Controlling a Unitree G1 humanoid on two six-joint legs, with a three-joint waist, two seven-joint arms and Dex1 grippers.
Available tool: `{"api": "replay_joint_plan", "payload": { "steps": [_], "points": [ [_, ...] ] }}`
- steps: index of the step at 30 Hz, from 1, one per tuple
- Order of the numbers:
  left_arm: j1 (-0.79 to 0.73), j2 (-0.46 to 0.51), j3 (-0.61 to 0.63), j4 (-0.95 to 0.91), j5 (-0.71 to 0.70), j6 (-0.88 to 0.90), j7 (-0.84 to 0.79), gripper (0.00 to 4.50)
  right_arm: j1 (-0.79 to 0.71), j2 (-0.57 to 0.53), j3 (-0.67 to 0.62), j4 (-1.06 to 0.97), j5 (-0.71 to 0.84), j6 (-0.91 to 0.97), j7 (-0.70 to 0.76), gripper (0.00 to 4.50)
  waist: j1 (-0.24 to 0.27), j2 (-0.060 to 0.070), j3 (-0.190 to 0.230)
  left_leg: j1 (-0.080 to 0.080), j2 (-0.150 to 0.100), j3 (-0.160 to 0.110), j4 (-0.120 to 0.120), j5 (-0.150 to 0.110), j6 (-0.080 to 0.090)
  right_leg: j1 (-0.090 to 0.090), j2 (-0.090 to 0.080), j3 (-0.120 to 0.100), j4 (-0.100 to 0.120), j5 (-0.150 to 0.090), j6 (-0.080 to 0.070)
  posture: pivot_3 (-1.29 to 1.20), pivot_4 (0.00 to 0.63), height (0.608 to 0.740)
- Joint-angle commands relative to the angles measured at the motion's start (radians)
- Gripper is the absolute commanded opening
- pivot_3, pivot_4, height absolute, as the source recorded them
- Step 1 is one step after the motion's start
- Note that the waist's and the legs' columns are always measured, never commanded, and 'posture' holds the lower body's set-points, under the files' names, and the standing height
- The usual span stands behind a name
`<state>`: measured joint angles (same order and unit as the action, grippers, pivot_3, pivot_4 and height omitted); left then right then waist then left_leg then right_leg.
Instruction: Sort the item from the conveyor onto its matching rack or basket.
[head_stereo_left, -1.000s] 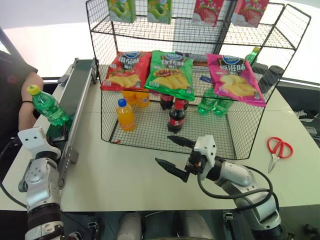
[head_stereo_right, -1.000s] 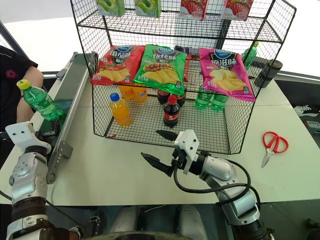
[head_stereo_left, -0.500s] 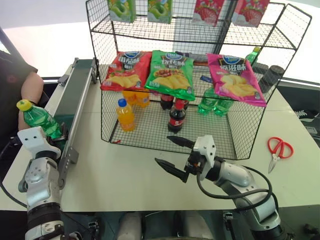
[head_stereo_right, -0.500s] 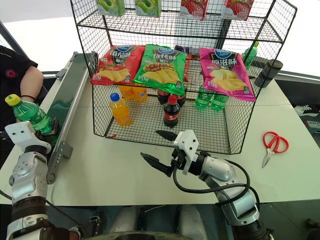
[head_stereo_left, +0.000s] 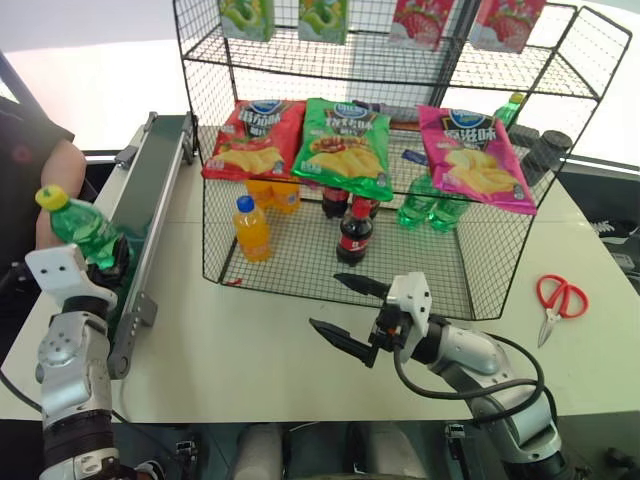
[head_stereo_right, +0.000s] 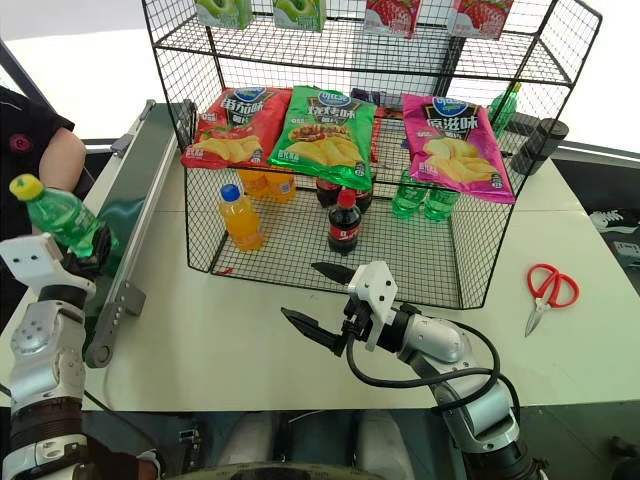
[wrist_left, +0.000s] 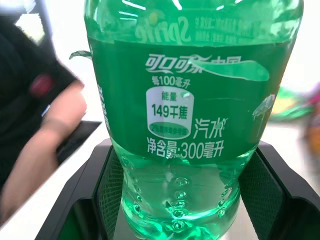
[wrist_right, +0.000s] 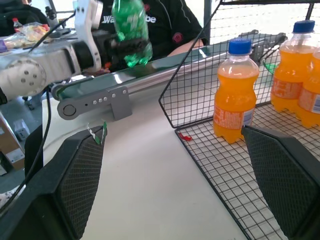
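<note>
The item, a clear-green soda bottle (head_stereo_left: 88, 230) with a yellow cap, stands nearly upright in my left gripper (head_stereo_left: 108, 260), which is shut on its lower body. This is at the near end of the conveyor (head_stereo_left: 150, 190), a dark-green belt along the table's left. In the left wrist view the bottle (wrist_left: 195, 125) sits between the two black fingers (wrist_left: 107, 190). My right gripper (head_stereo_left: 330, 300) hovers open and holding nothing over the table, in front of the black wire rack (head_stereo_left: 300, 262). The right wrist view shows the green bottle (wrist_right: 131, 30) above the belt.
The rack's lowest basket holds orange bottles (head_stereo_left: 250, 230), cola bottles (head_stereo_left: 352, 232) and green bottles (head_stereo_left: 420, 208), with chip bags (head_stereo_left: 345, 145) on the tier above. Red scissors (head_stereo_left: 555, 297) lie on the table at the right. A person's arm (head_stereo_left: 58, 175) is beside the conveyor at the left.
My left gripper has shut on the green bottle and raised it a little at the conveyor's near end. The right arm has kept still.
</note>
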<state>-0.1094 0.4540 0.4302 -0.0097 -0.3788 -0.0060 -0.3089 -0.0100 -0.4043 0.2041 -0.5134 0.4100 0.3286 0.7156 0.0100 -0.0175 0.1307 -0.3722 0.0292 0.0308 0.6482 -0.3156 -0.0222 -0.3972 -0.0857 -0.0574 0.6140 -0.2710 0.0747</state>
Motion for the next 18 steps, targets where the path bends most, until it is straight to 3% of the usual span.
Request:
{"api": "replay_joint_plan", "payload": {
  "steps": [1, 8, 18],
  "points": [
    [0.012, 0.031, -0.060, -0.167, -0.016, 0.001, -0.086, 2.78, -0.030, -0.020, -0.040, 0.012, 0.014, -0.014, 0.019, 4.50, -0.003, 0.000, 0.000, 0.000, -0.001, 0.000, 0.000, 0.000, 0.000, 0.000, -0.001, 0.000, 0.000, 0.000, 0.000, 0.00, 0.150, 0.740],
    [0.061, 0.050, -0.296, -0.310, -0.063, 0.105, -0.318, 2.78, -0.037, -0.032, -0.057, 0.005, 0.002, -0.022, 0.005, 4.50, -0.011, 0.004, 0.002, 0.000, -0.002, 0.000, 0.000, 0.000, 0.000, 0.001, -0.001, 0.000, 0.000, 0.000, 0.000, 0.00, 0.150, 0.740],
    [-0.135, -0.015, -0.559, -0.185, -0.061, 0.173, -0.579, 2.78, -0.051, -0.015, -0.054, -0.042, 0.036, 0.055, -0.042, 4.50, 0.003, 0.005, 0.003, 0.001, -0.002, 0.000, 0.003, 0.000, 0.001, 0.003, 0.005, -0.001, 0.001, 0.000, 0.001, 0.00, 0.150, 0.740]
  ]
}}
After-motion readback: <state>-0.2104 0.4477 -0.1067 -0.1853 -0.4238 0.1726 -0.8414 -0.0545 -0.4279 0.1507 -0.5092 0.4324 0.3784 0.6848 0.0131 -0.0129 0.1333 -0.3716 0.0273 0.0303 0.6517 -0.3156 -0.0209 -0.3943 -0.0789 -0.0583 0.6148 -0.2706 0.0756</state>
